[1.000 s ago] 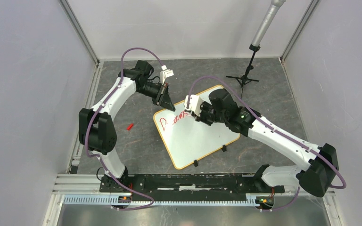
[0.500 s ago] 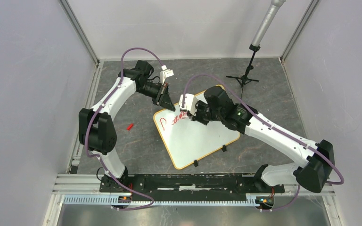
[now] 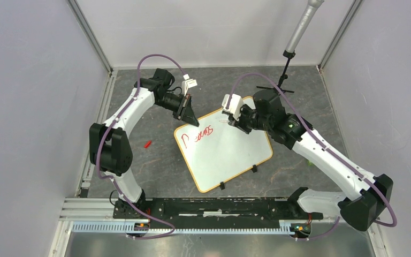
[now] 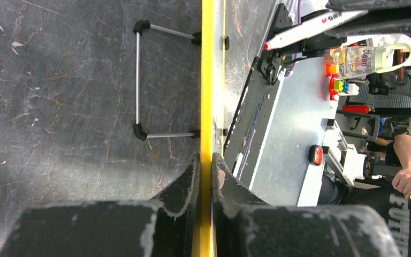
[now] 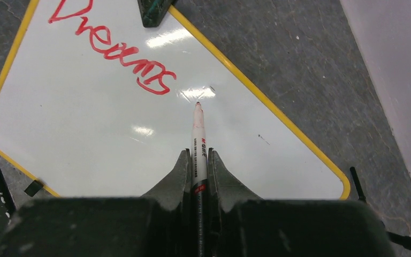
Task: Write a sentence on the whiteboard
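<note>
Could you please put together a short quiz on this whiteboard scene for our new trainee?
1. True or false: the left gripper is shut on the yellow rim of the whiteboard.
2. What does the right gripper hold? A: a cloth. B: a red marker. C: nothing.
3. Fill in the blank: the red writing on the board is one word, which reads ___.

Key: 1 true; 2 B; 3 Dreams.
</note>
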Available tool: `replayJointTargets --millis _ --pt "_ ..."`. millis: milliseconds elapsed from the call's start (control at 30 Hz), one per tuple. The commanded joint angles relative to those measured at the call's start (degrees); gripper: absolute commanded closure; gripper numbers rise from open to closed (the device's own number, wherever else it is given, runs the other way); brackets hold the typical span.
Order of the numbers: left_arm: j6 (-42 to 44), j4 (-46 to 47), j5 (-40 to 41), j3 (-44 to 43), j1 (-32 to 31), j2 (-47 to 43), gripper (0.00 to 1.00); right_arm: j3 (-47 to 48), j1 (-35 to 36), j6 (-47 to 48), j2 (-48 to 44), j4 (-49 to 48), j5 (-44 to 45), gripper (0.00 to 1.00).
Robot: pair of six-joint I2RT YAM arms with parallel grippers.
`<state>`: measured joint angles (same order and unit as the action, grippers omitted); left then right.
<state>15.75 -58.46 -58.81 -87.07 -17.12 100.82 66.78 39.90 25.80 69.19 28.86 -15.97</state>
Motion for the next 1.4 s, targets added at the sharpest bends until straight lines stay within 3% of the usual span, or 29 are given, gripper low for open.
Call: replayJointTargets --millis 0,1367 --pt "4.0 -1.62 1.59 0.05 -3.06 1.48 0.98 -1.17 -1.57 0.48 -1.26 -1.3 -1.5 1.0" --pt "4.41 -1.59 2.29 0.05 -3.24 2.2 0.97 -2.53 -1.58 1.62 3.28 -3.98 2.98 1.0"
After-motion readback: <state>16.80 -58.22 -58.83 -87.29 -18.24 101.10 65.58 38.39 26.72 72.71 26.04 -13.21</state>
